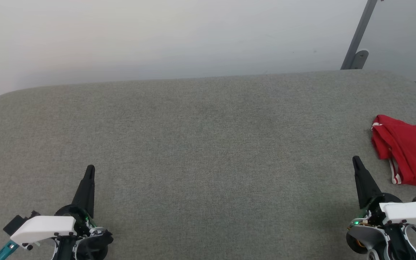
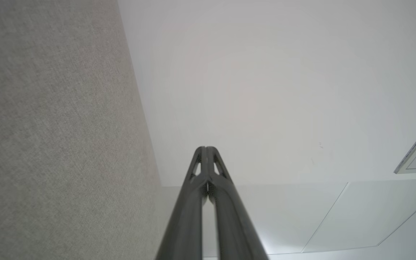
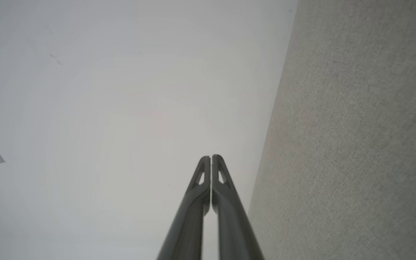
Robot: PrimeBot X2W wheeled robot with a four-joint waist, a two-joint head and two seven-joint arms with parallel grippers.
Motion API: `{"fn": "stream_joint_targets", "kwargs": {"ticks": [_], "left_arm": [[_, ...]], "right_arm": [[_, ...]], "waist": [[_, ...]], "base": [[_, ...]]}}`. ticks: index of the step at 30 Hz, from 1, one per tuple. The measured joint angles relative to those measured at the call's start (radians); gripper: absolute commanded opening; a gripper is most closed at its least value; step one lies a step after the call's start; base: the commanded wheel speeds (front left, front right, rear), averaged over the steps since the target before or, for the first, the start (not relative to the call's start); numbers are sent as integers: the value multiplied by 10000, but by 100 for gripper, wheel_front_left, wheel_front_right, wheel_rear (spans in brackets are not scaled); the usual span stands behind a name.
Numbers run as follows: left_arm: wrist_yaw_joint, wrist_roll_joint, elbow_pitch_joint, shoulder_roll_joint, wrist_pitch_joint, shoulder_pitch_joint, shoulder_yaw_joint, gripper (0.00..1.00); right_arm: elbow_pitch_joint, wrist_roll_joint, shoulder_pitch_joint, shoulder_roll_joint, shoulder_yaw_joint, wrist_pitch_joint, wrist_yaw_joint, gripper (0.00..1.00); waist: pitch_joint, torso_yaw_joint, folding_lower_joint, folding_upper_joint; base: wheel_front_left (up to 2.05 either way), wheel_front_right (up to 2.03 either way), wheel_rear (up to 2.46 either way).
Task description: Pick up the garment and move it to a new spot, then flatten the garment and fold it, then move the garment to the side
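The garment, red with thin red-and-white stripe trim, lies folded at the right edge of the grey fabric surface in the head view, partly cut off by that view's edge. My right gripper hovers just left of it, apart from the cloth, its fingers pressed together and empty. Far off at the lower left, my left gripper is also shut with nothing in it. In the wrist views, each pair of closed dark fingers, left gripper and right gripper, points toward the white wall.
A white wall rises behind the surface's rounded far edge. A grey metal post leans at the back right. The wide middle of the grey surface lies bare between the two arms.
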Motion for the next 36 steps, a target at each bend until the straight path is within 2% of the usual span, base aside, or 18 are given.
{"fn": "stream_joint_targets", "kwargs": {"ticks": [36], "left_arm": [[0,29,0,-31,38,-2,44,0]], "right_arm": [[0,0,-1,0,-2,-2,0,0]], "waist": [[0,0,0,0]], "base": [[0,0,0]]}}
